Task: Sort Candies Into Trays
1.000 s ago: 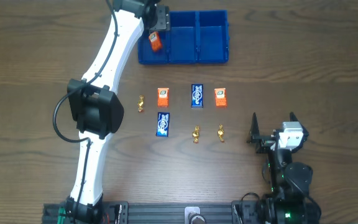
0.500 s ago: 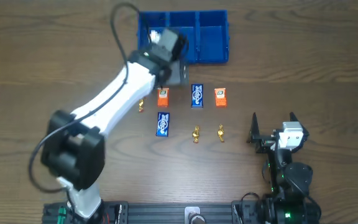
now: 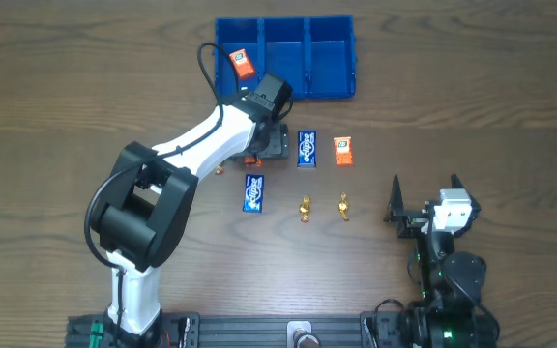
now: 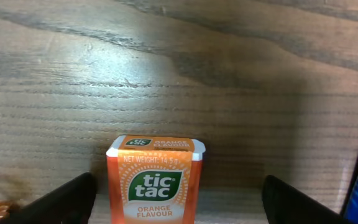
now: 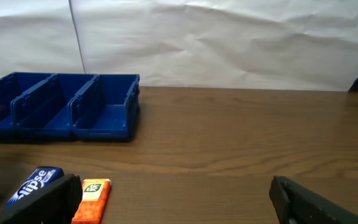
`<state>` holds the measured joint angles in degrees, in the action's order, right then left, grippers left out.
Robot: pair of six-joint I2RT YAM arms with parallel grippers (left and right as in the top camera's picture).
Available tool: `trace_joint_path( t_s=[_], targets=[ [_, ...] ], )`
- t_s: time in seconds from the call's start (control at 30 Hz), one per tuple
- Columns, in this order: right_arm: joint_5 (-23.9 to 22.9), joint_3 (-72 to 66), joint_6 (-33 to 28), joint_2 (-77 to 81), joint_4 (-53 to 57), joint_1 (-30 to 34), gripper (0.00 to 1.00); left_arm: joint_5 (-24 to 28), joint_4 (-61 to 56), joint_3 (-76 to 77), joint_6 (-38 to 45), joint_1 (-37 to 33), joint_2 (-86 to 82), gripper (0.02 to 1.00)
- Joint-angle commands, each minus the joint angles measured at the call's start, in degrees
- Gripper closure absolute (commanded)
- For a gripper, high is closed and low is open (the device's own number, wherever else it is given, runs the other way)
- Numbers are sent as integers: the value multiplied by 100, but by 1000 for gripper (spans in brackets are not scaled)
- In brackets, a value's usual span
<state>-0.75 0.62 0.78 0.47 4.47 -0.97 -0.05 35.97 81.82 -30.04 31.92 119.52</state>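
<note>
left claw [image 4: 182, 200] spread either side of an orange candy box [image 4: 155, 180] on the surface [image 4: 241, 74], right claw [image 5: 176, 202] spread too

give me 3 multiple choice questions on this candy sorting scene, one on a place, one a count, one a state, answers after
1. Where in the blue tray does the sorted orange box lie, seen from above?
A) left compartment
B) middle compartment
C) right compartment

2. How many blue packs lie on the table?
A) one
B) two
C) four

3. How does the left gripper stand?
A) shut on a gold candy
B) open, astride the unsorted orange box
C) shut and empty inside the tray

Answers:
1 A: the top view shows it in the tray's left compartment, the other two bare.
2 B: one lies below the tray, a second lower left of it.
3 B: the left wrist view shows a finger on each side of the box, with a gap at both.
</note>
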Motion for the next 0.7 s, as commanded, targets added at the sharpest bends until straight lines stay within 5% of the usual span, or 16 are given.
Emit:
trace_joint_path(
  t_s=[0.03, 0.13, 0.33, 0.43, 0.53, 0.7],
  targets=[
    [46, -17, -63, -31, 28, 31, 3, 118, 15, -262, -15, -22, 114, 384],
    [46, -17, -63, -31, 28, 31, 3, 118, 15, -269, -15, -24, 114, 581],
    [46, -17, -63, -31, 28, 31, 3, 105, -55, -238, -17, -90, 2, 669],
    [48, -17, -63, -31, 28, 31, 3, -358, -63, 127, 170, -162, -649, 669],
    [46, -17, -63, -31, 28, 31, 3, -1047, 487, 1867, 798, -407, -1029, 658],
    [46, -17, -63, -31, 28, 31, 3, -778, 1694, 4826, 1128, -1036, 564, 663]
  ],
)
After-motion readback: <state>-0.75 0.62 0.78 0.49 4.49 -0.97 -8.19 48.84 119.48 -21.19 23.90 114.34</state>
